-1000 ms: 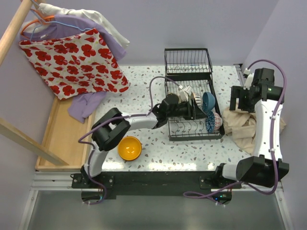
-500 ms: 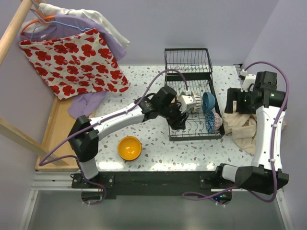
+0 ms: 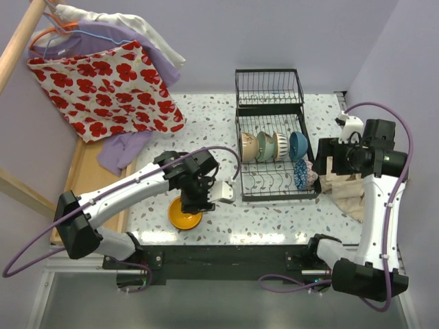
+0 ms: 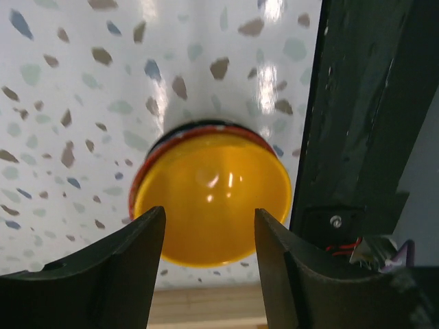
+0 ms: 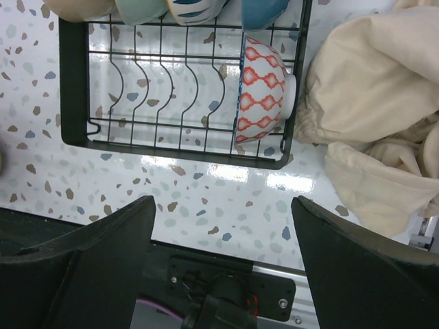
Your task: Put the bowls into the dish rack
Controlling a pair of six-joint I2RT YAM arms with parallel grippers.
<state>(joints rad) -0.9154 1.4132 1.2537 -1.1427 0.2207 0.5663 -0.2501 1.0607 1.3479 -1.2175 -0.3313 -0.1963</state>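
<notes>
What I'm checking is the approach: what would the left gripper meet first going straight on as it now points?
The orange-yellow bowl: the left wrist view shows it dead ahead of the left gripper, centred between its open jaws. The gap is hard to judge.

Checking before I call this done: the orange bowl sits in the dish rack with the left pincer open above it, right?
Not quite. The orange bowl sits on the speckled table, left of the dish rack, not in it; the top external view shows this. The left pincer is open above it, as you say.
</notes>
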